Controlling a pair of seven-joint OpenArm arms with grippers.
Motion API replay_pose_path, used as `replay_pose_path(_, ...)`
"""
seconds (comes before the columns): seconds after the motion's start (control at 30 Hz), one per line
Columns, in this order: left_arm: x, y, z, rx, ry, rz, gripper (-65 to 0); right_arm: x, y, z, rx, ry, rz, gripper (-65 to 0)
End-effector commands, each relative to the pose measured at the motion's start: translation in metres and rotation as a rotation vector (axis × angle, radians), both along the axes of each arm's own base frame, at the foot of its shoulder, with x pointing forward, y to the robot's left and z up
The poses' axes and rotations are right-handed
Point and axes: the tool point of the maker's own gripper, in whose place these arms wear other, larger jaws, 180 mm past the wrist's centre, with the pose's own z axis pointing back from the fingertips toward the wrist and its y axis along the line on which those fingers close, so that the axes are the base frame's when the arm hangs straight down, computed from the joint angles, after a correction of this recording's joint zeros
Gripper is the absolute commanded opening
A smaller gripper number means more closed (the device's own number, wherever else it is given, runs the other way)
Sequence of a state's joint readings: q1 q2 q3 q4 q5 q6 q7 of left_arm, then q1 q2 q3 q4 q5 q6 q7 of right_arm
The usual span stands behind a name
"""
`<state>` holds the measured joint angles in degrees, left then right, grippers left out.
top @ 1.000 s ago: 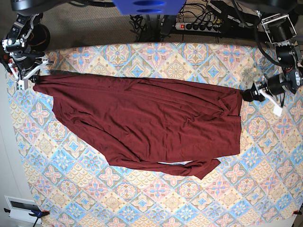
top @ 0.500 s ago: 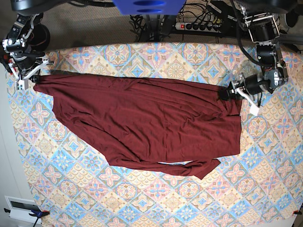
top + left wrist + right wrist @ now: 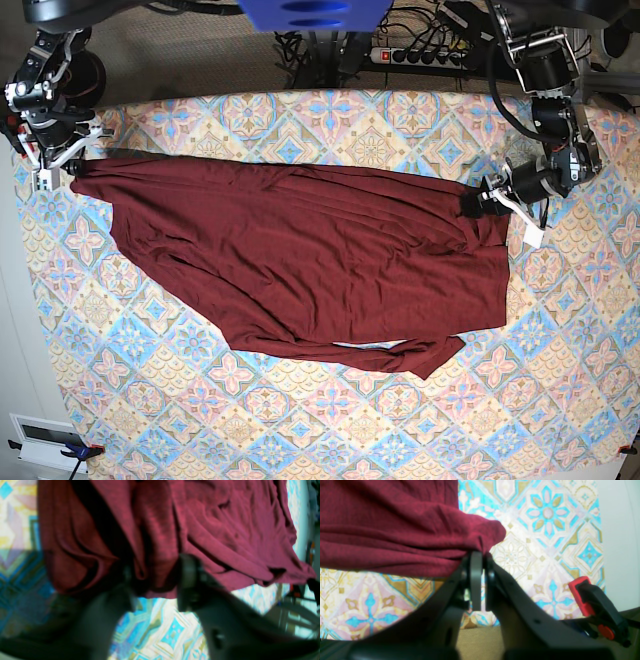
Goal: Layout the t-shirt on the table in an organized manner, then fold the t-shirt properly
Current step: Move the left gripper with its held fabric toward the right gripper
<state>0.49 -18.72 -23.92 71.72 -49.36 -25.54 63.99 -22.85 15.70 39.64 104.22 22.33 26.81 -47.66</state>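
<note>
The dark maroon t-shirt [image 3: 300,260] lies spread across the patterned table [image 3: 300,420], wrinkled, with its lower edge folded under. At the shirt's far left corner my right gripper [image 3: 72,168] is shut on the fabric. In the right wrist view its fingers [image 3: 476,580] pinch the hem of the t-shirt [image 3: 395,530]. My left gripper [image 3: 478,200] is at the shirt's right edge. In the left wrist view the left gripper [image 3: 156,580] has a bunched fold of the t-shirt [image 3: 225,517] filling the gap between its jaws.
A power strip [image 3: 420,55] and cables lie on the floor behind the table. A red clamp [image 3: 580,590] grips the table edge beside my right gripper. A black and red clamp sits at the table's front left corner.
My left arm has moved left onto the shirt's right edge, and its jaws have narrowed around a fold there. The right arm and the shirt's left corner have not moved.
</note>
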Motion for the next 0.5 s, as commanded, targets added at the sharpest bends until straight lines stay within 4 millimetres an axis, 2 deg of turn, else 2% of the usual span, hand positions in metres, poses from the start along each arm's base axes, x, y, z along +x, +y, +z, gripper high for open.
replay_pose_path(0.0, -0.014, 0.000, -0.012, 0.034, 0.074, -0.035, -52.8, 0.008, -0.005, 0.015, -0.032, -0.041, 0.012, -65.0)
replay_pose_path(0.1, -0.015, 0.000, -0.012, 0.032, 0.075, -0.034, -65.0, 0.008, -0.005, 0.015, -0.032, -0.041, 0.012, -65.0)
replay_pose_path(0.3, -0.011, 0.001, -0.005, 0.011, 0.053, -0.023, -65.0, 0.007, -0.005, 0.014, -0.031, -0.039, 0.011, -65.0)
replay_pose_path(0.47, -0.018, 0.036, 0.007, 0.000, 0.029, 0.058, -65.0, 0.001, -0.005, 0.011, -0.033, -0.021, 0.013, -65.0)
